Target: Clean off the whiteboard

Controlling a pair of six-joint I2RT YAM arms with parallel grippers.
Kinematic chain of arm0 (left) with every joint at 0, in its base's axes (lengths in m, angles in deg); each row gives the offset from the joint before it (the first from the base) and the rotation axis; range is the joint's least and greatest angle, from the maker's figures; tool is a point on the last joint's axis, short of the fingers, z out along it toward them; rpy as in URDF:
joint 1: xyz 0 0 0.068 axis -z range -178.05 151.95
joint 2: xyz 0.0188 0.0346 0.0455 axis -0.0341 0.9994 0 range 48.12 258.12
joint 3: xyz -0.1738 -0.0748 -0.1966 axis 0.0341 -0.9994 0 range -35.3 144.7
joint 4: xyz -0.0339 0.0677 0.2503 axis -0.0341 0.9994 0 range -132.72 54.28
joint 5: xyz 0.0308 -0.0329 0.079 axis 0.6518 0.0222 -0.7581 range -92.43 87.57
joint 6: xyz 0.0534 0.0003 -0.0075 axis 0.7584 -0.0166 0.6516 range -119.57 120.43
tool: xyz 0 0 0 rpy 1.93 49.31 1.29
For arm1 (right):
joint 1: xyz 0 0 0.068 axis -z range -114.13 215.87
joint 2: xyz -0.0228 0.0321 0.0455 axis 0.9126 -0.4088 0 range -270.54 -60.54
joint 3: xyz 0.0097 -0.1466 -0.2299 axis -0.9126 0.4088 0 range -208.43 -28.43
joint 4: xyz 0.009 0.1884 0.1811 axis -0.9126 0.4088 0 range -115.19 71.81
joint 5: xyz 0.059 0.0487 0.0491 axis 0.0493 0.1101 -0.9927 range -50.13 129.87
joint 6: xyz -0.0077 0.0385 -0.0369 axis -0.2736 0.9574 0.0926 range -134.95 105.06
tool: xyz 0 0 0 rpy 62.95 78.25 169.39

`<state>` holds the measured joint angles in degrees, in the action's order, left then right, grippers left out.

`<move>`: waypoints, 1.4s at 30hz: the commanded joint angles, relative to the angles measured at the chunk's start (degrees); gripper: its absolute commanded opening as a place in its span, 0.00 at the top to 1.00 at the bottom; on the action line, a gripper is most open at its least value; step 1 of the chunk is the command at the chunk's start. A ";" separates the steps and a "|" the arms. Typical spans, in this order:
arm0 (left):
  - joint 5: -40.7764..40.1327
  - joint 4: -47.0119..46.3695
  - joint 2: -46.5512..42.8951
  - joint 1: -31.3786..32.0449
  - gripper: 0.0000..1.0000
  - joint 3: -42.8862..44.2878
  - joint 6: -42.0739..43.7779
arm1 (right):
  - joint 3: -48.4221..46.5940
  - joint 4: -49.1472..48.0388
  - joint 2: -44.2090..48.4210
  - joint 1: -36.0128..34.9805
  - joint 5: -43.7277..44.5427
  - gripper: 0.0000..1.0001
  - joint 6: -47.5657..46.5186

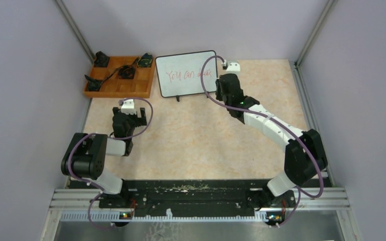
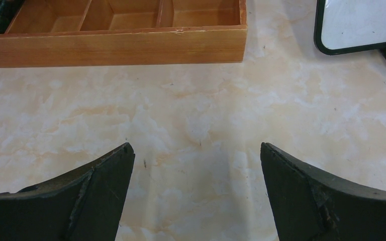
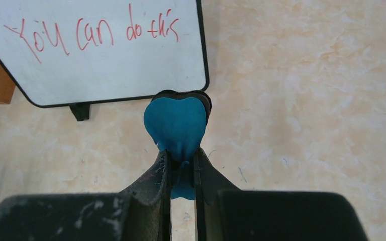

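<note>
The whiteboard [image 1: 187, 74] lies at the back middle of the table, with red handwriting "You can do this" on it [image 3: 95, 47]. Its corner and a black foot show in the left wrist view [image 2: 357, 25]. My right gripper [image 1: 224, 86] is just right of the board's near right corner, shut on a blue eraser [image 3: 176, 123] with a dark underside; in the right wrist view the gripper [image 3: 181, 158] holds it just below the board's lower edge. My left gripper [image 1: 129, 114] is open and empty [image 2: 196, 155] over bare table, in front of the tray.
An orange compartment tray [image 1: 130, 89] with several black objects stands at the back left, next to the board; its front wall shows in the left wrist view [image 2: 110, 47]. Grey walls and metal posts enclose the marbled table [image 1: 196, 145].
</note>
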<state>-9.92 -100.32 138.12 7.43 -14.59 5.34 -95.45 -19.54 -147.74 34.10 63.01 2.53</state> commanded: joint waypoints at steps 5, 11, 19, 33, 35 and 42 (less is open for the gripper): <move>-0.34 -1.64 0.36 -0.11 0.00 0.78 -0.17 | -1.31 -1.57 -0.95 -4.55 0.45 1.00 0.97; -0.31 -1.66 0.36 -0.09 0.00 0.82 -0.16 | -1.74 1.62 -0.38 -8.00 5.38 1.00 1.51; 5.30 21.29 6.41 -1.06 0.00 16.31 1.28 | -2.36 2.64 -0.20 -8.48 6.58 1.00 2.30; 41.68 43.11 11.56 -10.49 0.21 37.55 3.86 | -4.43 3.13 -0.33 -8.49 9.23 1.00 -0.46; 46.94 47.92 12.66 -10.73 0.21 42.68 5.09 | -4.69 3.12 -0.49 -8.48 9.31 1.00 -0.67; 60.02 56.21 20.37 -11.66 0.23 58.51 5.55 | -4.28 3.09 -0.26 -8.53 9.64 1.00 -1.29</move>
<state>38.63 -49.73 154.18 -3.48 38.36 9.84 -97.20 -14.84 -148.59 25.89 71.36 2.18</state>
